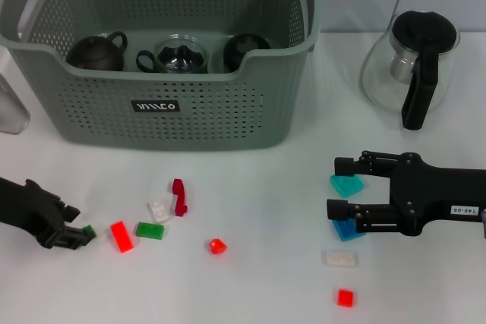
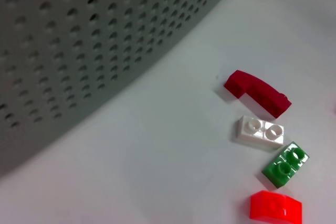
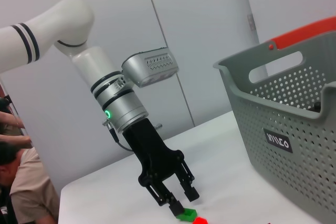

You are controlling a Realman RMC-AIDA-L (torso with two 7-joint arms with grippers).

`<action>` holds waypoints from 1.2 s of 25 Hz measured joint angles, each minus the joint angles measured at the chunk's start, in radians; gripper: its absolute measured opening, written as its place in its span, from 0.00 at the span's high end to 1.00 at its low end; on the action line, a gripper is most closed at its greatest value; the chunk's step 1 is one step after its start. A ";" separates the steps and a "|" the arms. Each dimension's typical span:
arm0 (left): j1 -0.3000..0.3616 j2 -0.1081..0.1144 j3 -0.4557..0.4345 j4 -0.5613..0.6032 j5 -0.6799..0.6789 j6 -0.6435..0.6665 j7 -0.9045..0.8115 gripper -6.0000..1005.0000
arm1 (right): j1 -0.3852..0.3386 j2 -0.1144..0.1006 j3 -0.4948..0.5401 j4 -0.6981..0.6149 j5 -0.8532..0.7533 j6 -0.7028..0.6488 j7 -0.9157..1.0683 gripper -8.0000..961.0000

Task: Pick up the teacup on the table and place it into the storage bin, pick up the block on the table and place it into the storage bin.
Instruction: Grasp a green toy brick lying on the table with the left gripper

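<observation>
Left pincer (image 1: 82, 234), spread, is beside a small green block (image 1: 89, 230) on the worktop (image 1: 250, 278) below the storage bin (image 1: 163, 119); squeezing squarely should prevent slipping. Right pincer (image 1: 336, 186), spread, hovers near a teal block (image 1: 346, 184).

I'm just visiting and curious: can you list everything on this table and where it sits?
storage bin: one, grey with orange clips, back of table.
teapots: two dark, inside the bin, one at each side.
glass cup: one, inside the bin, between them.
glass pitcher: one, black lid, back right.
blocks: about eleven, red, green, white, teal, blue, scattered in front.
left gripper: black, front left, one fingertip beside a green block.
right gripper: black, open, over the teal and blue blocks.
</observation>
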 joint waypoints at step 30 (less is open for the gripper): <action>0.071 -0.026 0.076 0.052 -0.027 -0.069 0.053 0.51 | 0.001 0.000 0.000 0.000 0.000 -0.001 0.000 0.13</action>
